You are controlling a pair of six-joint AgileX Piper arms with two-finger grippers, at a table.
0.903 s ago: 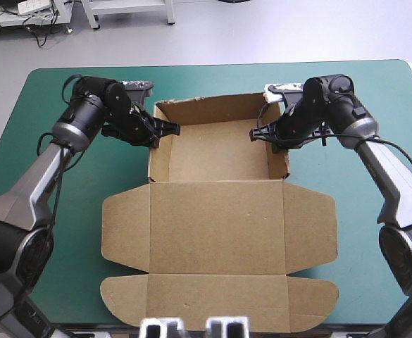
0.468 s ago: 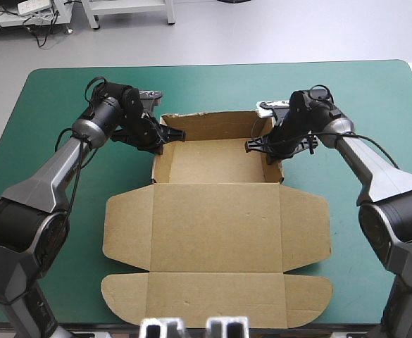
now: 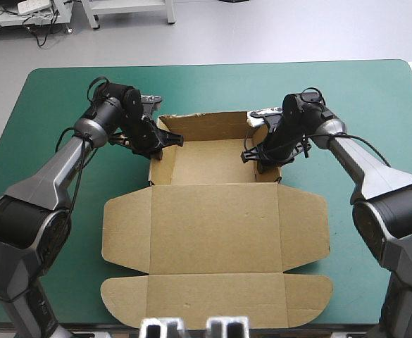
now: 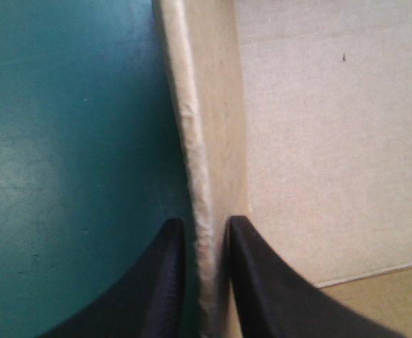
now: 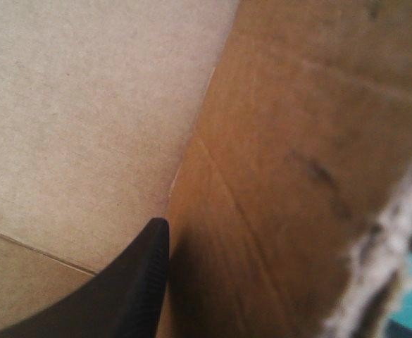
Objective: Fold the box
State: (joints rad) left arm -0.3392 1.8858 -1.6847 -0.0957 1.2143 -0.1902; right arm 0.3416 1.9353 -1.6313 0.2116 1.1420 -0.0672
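Note:
The brown box lies mid-table as an open tray at the far side, its lid flat toward the near edge. My left gripper is opening around the raised left wall; in the left wrist view that wall's pale edge runs between the two black fingers of the gripper. At the right wall, my right gripper stands open around the board. In the right wrist view one finger shows inside the tray against the wall, which hides the other finger.
The lid's side flaps and curved front flap spread flat on the teal-green cover, reaching close to the near edge. Bare cover lies to the left, to the right and beyond the tray.
Both grippers have slid along the side walls toward the lid and drawn slightly inward. The right wall has leaned in, and the tray looks narrower than earlier.

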